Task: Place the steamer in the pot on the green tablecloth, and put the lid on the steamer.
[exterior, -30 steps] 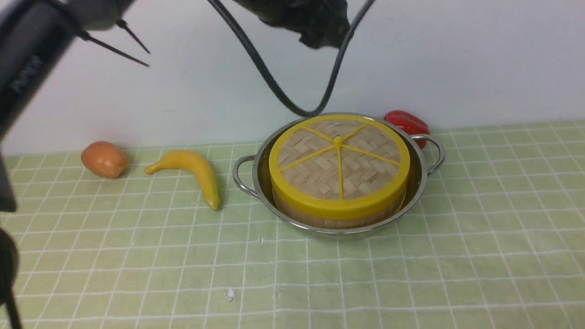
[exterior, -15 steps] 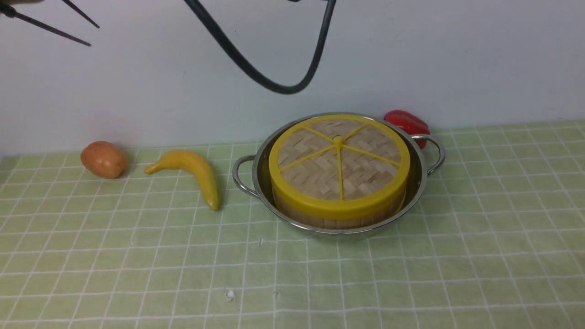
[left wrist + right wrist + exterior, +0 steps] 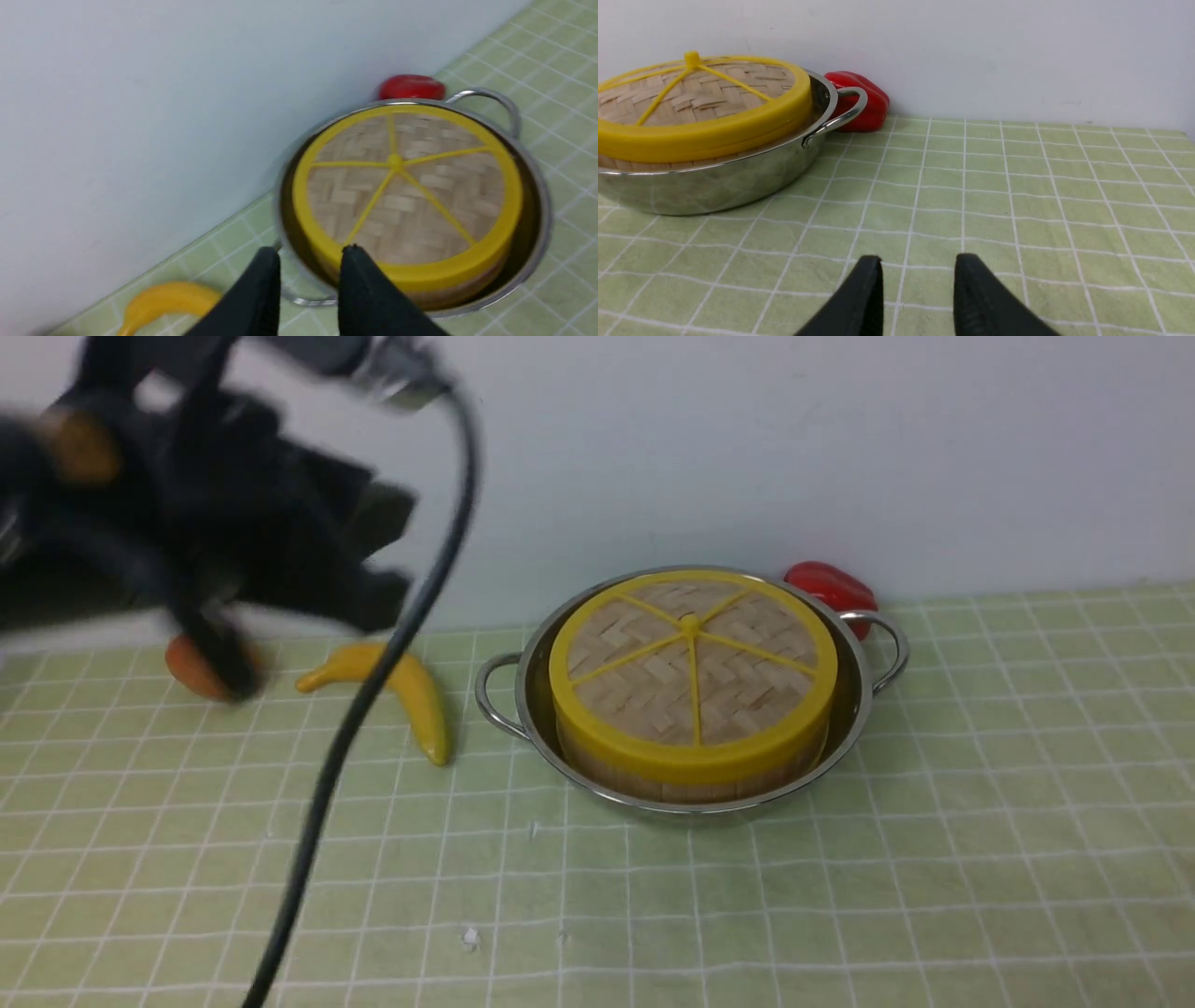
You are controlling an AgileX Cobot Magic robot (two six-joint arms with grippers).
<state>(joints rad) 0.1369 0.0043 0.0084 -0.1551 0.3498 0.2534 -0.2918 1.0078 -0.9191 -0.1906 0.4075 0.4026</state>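
Observation:
The pot (image 3: pixel 854 709) stands on the green tablecloth (image 3: pixel 934 859) with the steamer (image 3: pixel 691 784) inside it. The lid (image 3: pixel 691 663) lies flat on the steamer, its yellow rim level. My left arm (image 3: pixel 187 523) is a dark blur at the upper left, well off to the left of the pot. In its wrist view the left gripper (image 3: pixel 308 254) points toward the pot (image 3: pixel 537 210) and lid (image 3: pixel 406 196), jaws a little apart and holding nothing. The right gripper (image 3: pixel 919 260) hovers open over bare cloth, right of the pot (image 3: pixel 714 186).
A banana (image 3: pixel 411 695) lies left of the pot, crossed by a hanging black cable (image 3: pixel 373 691). An orange-brown fruit (image 3: pixel 191 672) is partly hidden behind the left arm. A red pepper (image 3: pixel 831 588) sits behind the pot against the white wall.
The left arm has swung down from the top left corner into view, covering part of the orange-brown fruit, and its cable has moved left. Pot, steamer and lid have not moved.

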